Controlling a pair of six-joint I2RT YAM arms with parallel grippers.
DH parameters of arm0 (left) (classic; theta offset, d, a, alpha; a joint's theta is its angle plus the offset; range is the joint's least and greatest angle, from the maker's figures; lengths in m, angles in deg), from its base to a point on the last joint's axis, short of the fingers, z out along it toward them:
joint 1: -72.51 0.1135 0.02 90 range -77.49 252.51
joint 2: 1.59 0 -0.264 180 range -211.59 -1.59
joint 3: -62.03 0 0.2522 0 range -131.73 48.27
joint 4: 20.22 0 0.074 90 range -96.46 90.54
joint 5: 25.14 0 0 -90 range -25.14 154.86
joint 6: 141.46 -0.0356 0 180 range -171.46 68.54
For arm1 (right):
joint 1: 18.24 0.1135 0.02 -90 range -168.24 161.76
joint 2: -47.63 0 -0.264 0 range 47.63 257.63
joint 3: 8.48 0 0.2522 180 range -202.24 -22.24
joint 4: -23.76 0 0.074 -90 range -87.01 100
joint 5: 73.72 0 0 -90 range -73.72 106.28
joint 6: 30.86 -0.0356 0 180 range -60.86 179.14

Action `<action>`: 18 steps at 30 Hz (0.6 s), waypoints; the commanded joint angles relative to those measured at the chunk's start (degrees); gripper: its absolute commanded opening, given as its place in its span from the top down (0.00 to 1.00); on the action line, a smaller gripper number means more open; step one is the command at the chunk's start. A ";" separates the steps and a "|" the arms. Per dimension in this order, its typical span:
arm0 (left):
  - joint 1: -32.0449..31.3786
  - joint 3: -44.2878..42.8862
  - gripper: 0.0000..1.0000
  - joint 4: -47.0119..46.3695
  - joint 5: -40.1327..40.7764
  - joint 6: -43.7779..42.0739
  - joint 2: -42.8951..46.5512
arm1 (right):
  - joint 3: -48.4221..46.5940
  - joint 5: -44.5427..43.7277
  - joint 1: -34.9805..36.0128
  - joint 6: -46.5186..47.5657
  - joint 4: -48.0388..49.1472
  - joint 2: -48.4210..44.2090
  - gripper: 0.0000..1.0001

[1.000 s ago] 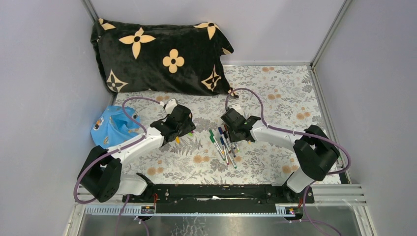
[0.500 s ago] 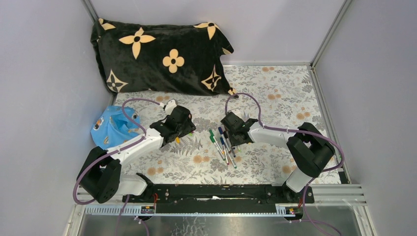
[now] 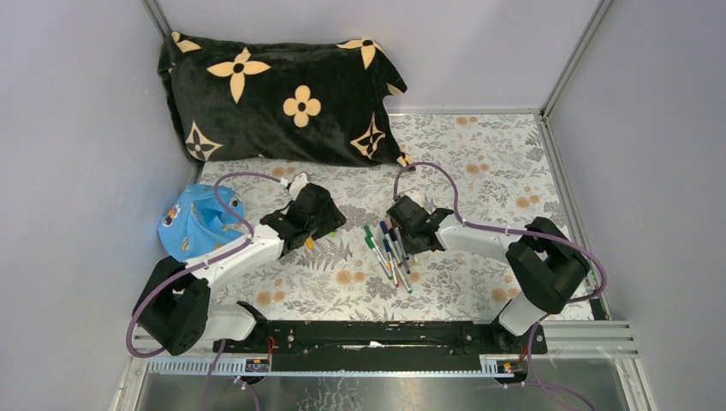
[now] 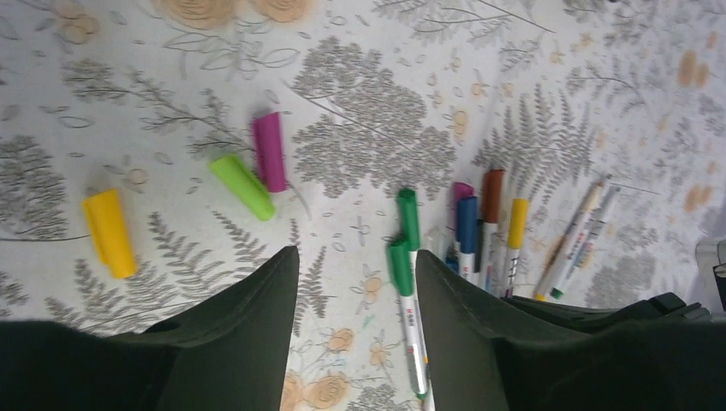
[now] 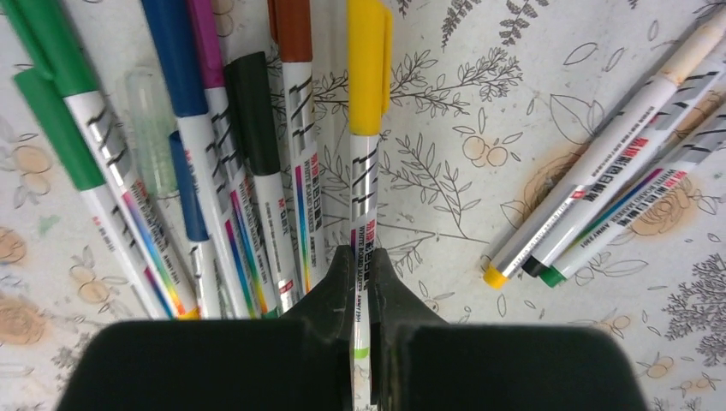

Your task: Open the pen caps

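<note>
Grey walls point(image 3: 68, 128) close in the flowered bench point(image 3: 488, 163). A black pillow point(image 3: 274, 94) lies at the back left, with a blue cloth point(image 3: 193, 221) nearer. The left claw point(image 4: 355, 265) hangs spread near three loose pen caps point(image 4: 242, 185). In the middle lie the pens point(image 3: 387, 248). There the right claw point(image 5: 364, 265) is pinching the barrel of the yellow-capped pen point(image 5: 366, 163).

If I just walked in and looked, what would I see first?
The big black pillow with tan flowers, at the back left of the table, jumps out first. Next comes the bunch of pens in the middle, where the right gripper pinches the yellow-capped pen by its barrel. By the open left gripper lie a yellow cap, a green cap and a purple cap.
</note>
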 commanded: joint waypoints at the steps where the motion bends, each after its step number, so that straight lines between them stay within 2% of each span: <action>1: -0.26 1.26 0.40 -9.23 -6.72 -1.25 0.23 | -0.87 1.44 1.17 0.49 -1.82 -6.91 1.00; 7: -0.61 2.82 0.39 -18.70 -16.62 0.08 -3.19 | -3.53 3.51 3.41 0.85 -4.33 -11.48 1.00; 18: -5.30 3.89 0.38 -28.83 -18.31 4.70 -6.99 | -4.54 5.60 7.42 -1.22 -2.95 -12.38 1.00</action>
